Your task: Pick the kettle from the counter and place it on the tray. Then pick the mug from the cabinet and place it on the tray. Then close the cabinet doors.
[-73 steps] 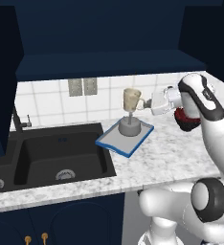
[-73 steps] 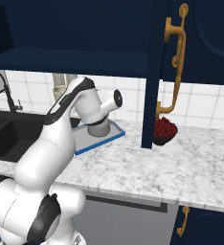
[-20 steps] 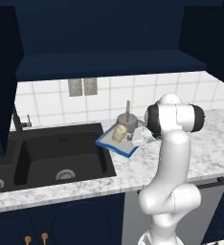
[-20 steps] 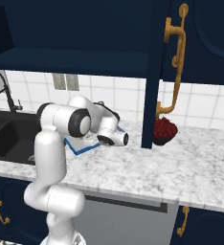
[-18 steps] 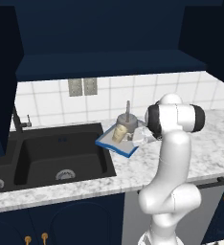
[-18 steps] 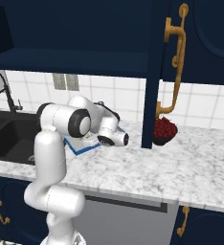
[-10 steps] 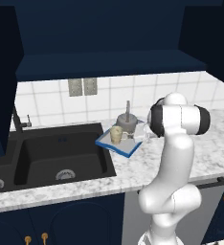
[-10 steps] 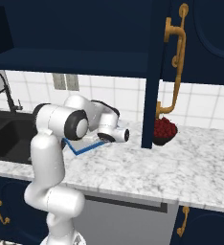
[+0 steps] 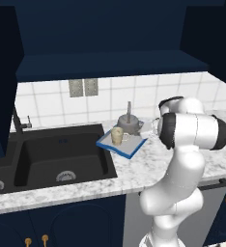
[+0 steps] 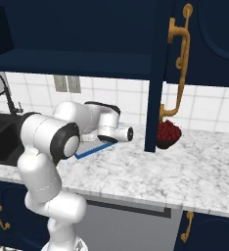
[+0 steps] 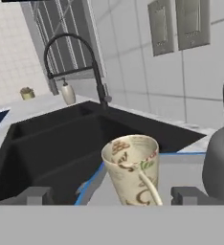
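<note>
With mug (image 11: 131,168) and kettle (image 9: 129,124) both standing on the tray (image 9: 134,147), mug at the kettle's 8 o'clock, we see jaws spread wide either side of it, released, cabinet doors (image 10: 160,73) still open.

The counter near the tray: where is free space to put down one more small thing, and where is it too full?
Free: the counter between the tray and the bowl of red things, and its front strip. The tray's front corner is bare too. Crowded: the tray's back, where the kettle and the mug stand close together, with the open end effector beside the mug.
</note>
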